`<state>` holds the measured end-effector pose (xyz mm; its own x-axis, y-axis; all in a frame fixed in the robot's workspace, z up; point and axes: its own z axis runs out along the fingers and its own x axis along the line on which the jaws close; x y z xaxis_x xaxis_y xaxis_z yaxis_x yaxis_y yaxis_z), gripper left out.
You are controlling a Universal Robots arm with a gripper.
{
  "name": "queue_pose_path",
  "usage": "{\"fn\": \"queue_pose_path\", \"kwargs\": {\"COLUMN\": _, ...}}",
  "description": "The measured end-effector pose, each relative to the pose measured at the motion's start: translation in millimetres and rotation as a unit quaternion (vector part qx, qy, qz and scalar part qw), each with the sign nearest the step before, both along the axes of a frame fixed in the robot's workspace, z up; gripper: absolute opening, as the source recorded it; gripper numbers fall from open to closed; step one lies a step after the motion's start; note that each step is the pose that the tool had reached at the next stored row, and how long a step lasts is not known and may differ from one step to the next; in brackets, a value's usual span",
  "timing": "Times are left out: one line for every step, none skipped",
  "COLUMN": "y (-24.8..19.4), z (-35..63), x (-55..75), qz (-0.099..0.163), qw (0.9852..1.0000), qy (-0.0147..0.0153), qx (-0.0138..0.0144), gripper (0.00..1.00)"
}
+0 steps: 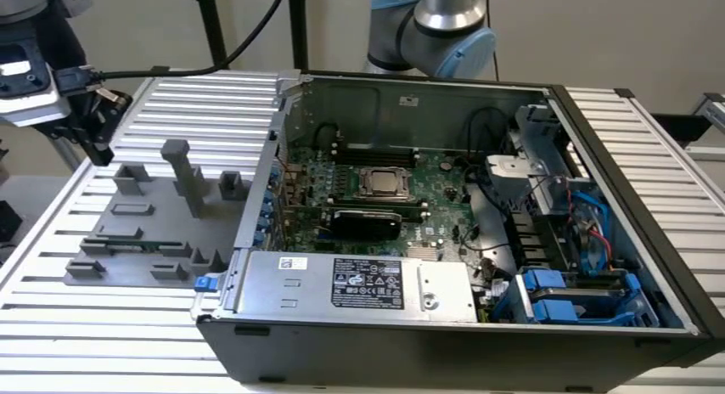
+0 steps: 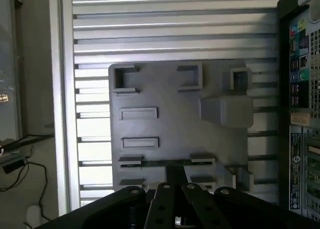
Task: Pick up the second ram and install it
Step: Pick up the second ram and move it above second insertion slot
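Clerk: Tool, state?

Me: Gripper (image 1: 98, 146), mine, clenched on nothing, tips pressed together. It hangs well above the fixture (image 1: 148, 214). In the wrist view the tips line up with the middle of the strip below.

Clerk: Ram, location?

Me: Ram (image 2: 159, 163), green strip, seated between two cradles (image 2: 130, 163) at the end of the fixture nearer the exterior camera. The fixture sits at the exterior view's left of the case (image 1: 453, 356). The ram is untouched and well apart from my tool.

Clerk: Hazards, at the pick?

Me: Three, by my reckoning. Closed tips would land on the strip's edge instead of straddling it. A hold off centre could tilt the ram and bind it in the cradles. The tall post (image 1: 179, 169) shares the fixture, a snag if my descent drifts.

Clerk: Hazards, at the install?

Me: The case wall needs clearing on the way in. Cables (image 1: 487, 131) crowd the board (image 1: 442, 203). The slots (image 1: 374, 153) are narrow, so a skewed ram could jam or strain the board rather than seat.
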<state>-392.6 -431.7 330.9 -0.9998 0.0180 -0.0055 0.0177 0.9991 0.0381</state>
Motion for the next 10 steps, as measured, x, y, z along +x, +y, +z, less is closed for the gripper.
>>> {"fn": "queue_pose_path", "kwargs": {"y": 0.0, "z": -0.5, "x": 0.0, "qz": 0.009, "qw": 1.0, "qy": 0.0002, "qx": 0.0, "gripper": 0.0}}
{"fn": "queue_pose_path", "kwargs": {"y": 0.0, "z": -1.1, "x": 0.0, "qz": 0.018, "qw": 0.9998, "qy": 0.0004, "qx": 0.0, "gripper": 0.0}}
{"fn": "queue_pose_path", "kwargs": {"y": -0.1, "z": -1.7, "x": 0.0, "qz": 0.027, "qw": 0.9996, "qy": 0.0004, "qx": 0.0, "gripper": 0.0}}
{"fn": "queue_pose_path", "kwargs": {"y": 0.0, "z": -2.6, "x": 0.0, "qz": 0.036, "qw": 0.9993, "qy": 0.0004, "qx": 0.0, "gripper": 0.0}}
{"fn": "queue_pose_path", "kwargs": {"y": -0.1, "z": -3.3, "x": 0.0, "qz": 0.046, "qw": 0.999, "qy": 0.0004, "qx": 0.0, "gripper": 0.0}}
{"fn": "queue_pose_path", "kwargs": {"y": -0.1, "z": -4.1, "x": 0.0, "qz": 0.055, "qw": 0.9985, "qy": 0.0005, "qx": 0.0, "gripper": 0.0}}
{"fn": "queue_pose_path", "kwargs": {"y": -0.1, "z": -4.8, "x": 0.0, "qz": 0.064, "qw": 0.9979, "qy": 0.0005, "qx": 0.0, "gripper": 0.0}}
{"fn": "queue_pose_path", "kwargs": {"y": 0.0, "z": -5.6, "x": 0.0, "qz": 0.073, "qw": 0.9973, "qy": 0.0004, "qx": 0.0, "gripper": 0.0}}
{"fn": "queue_pose_path", "kwargs": {"y": -0.1, "z": -6.3, "x": 0.0, "qz": 0.082, "qw": 0.9966, "qy": 0.0004, "qx": 0.0, "gripper": 0.0}}
{"fn": "queue_pose_path", "kwargs": {"y": 0.0, "z": -7.0, "x": 0.0, "qz": 0.091, "qw": 0.9959, "qy": 0.0004, "qx": 0.0, "gripper": 0.0}}
